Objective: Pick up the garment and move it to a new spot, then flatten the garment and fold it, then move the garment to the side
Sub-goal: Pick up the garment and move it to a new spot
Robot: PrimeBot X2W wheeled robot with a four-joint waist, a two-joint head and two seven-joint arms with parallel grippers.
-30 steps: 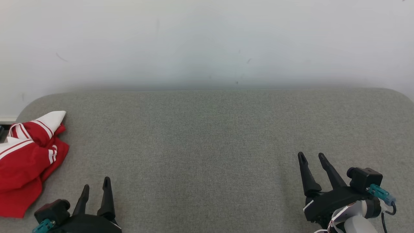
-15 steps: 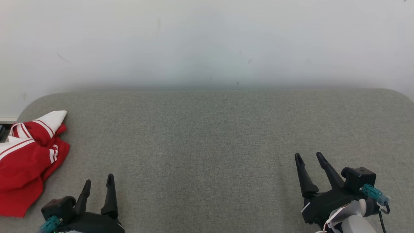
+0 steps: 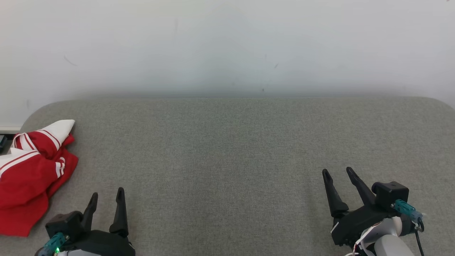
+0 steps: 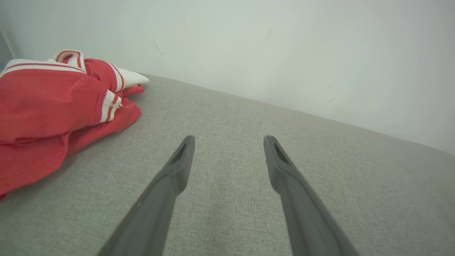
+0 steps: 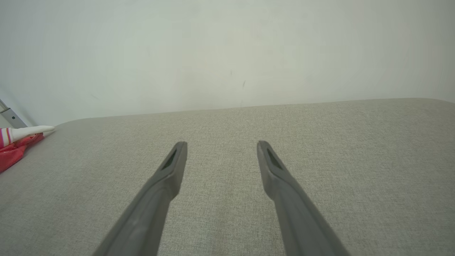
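Garment: red garment with white stripes, bunched in a heap at the far left of the bench, near the corner by the wall. Its left part runs out of the head view, so we cannot tell if any of it hangs over the edge.
Left hand: left hand is spread open and empty, low over the bench. It sits near the heap on its right side and points toward the wall, not at the cloth.
Right hand: right hand is also spread open and empty, at the right side of the bench, well apart from the garment.
Stage: our read is that pick-up is not yet started, since nothing is gripped.
Next move: we would turn the left hand toward the heap and close on a raised fold.
Risk, thin grab: catching one layer or just a sleeve leaves the rest trailing. It then lands twisted and flattening gets harder.
Risk, shove: the heap sits by the edge, so a sideways approach with an open hand could push it off.
Risk, cover: the bench surface looks soft and woven, so coming down too deep could pinch the cover along with the cloth.
Risk, reach: the right hand is far away, so bringing it across could crowd the left arm.
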